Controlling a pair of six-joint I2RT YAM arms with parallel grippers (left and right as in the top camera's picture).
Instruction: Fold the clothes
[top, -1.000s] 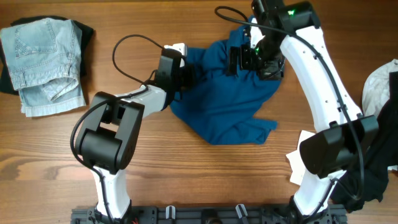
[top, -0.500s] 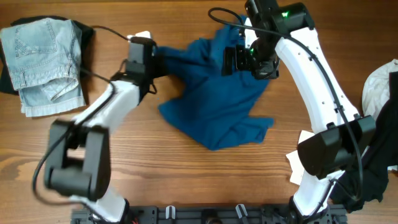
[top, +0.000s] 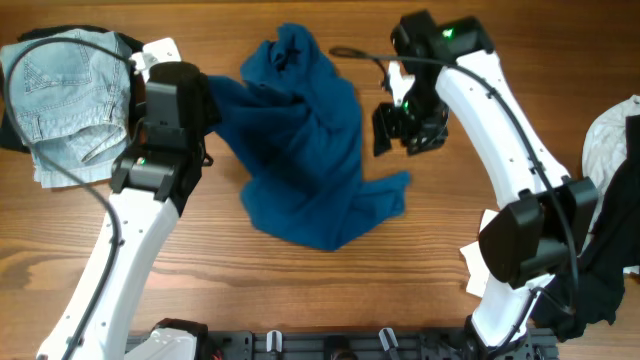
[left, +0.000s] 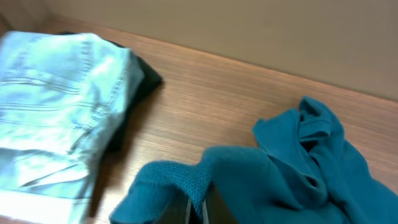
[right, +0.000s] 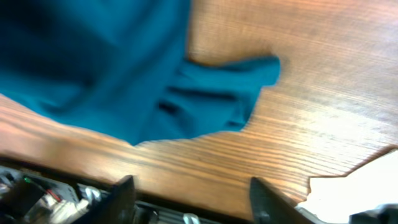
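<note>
Since a second ago the left arm has swung away from the middle of the wooden table (top: 300, 290) toward its left end, dragging the large plain dark blue short-sleeved shirt (top: 305, 150) with it, and the shirt's upper right part has moved out from under the open right gripper. At the far left, the folded pale blue denim piece (top: 70, 100) lies where it was, on top of a black garment (left: 142, 79) whose edge shows along its right side. Just beside the denim, the left gripper (left: 199, 203) is pressed together on an edge of the shirt; in the left wrist view the cloth bunches over its tips. From that pinch the shirt stretches rightward. It lies rumpled on the wood, now further left than before, with a gathered lump at its top and a loose corner pointing right at the bottom. To the right of the shirt and clear of it, the right gripper (top: 402, 132) hangs over bare wood with its fingers (right: 124, 194) spread and nothing between them. At the right edge lie a crumpled white garment (top: 615, 125) and below it a black one (top: 610, 265), beside a white sheet of paper (top: 480, 270).
</note>
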